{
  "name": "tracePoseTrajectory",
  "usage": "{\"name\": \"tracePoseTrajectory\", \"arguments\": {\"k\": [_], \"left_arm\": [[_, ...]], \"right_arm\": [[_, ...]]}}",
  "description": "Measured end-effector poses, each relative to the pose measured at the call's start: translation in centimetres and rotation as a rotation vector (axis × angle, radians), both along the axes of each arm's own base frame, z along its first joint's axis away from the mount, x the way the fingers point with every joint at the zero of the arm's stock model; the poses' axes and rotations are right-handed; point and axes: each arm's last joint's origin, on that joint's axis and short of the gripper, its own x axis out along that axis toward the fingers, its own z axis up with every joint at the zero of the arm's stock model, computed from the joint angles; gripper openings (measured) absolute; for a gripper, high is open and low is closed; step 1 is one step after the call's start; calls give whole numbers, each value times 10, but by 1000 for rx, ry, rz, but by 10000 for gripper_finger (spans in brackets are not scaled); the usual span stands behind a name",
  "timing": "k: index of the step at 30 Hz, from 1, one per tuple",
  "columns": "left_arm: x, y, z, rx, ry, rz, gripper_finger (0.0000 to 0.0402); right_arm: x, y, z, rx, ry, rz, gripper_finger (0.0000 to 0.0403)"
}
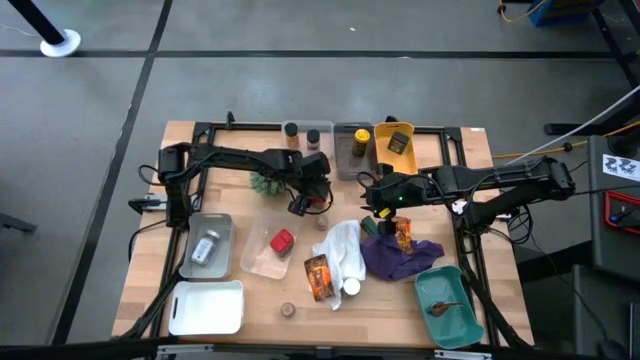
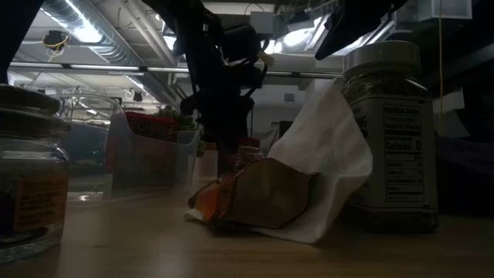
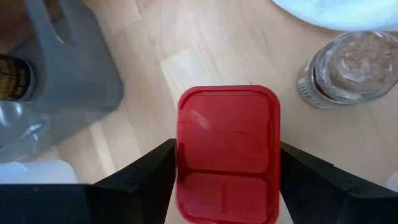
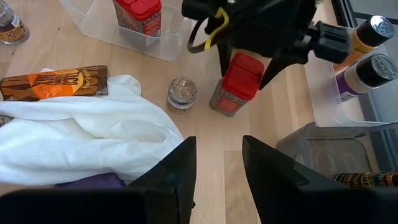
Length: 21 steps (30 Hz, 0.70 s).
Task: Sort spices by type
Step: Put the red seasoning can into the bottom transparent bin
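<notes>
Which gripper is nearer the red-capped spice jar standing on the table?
Left. The left gripper straddles the red-capped spice jar from above, fingers open either side of its cap. The right gripper hovers empty, a short way off.

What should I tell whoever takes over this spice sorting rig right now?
Left gripper is down around the red-capped jar, which stands on the table.
Right gripper open, empty, near the white cloth.
Done: red tin in the clear tray, two jars in a back bin.
Left: this jar, orange packets, small clear jar.
</notes>
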Motion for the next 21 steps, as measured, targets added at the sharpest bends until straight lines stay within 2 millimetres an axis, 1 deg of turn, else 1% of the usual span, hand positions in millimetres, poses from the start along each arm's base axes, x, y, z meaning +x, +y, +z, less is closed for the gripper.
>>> {"name": "tracePoseTrajectory", "arguments": {"k": [3, 5, 8, 13, 17, 21], "left_arm": [[2, 0, -6, -8, 10, 9, 238], [1, 0, -8, -11, 24, 10, 228], [1, -1, -7, -12, 29, 10, 202], [0, -5, -1, -33, 12, 54, 200], [-3, -11, 11, -16, -13, 63, 200], [-12, -21, 39, -14, -89, 90, 200]], "right_arm": [[0, 0, 0, 0, 1, 0, 131], [0, 0, 0, 0, 1, 0, 131], [0, 0, 0, 4, 2, 4, 131], [0, 0, 0, 4, 2, 5, 131], [0, 0, 0, 5, 0, 5, 131], [0, 0, 0, 5, 0, 5, 131]]}}
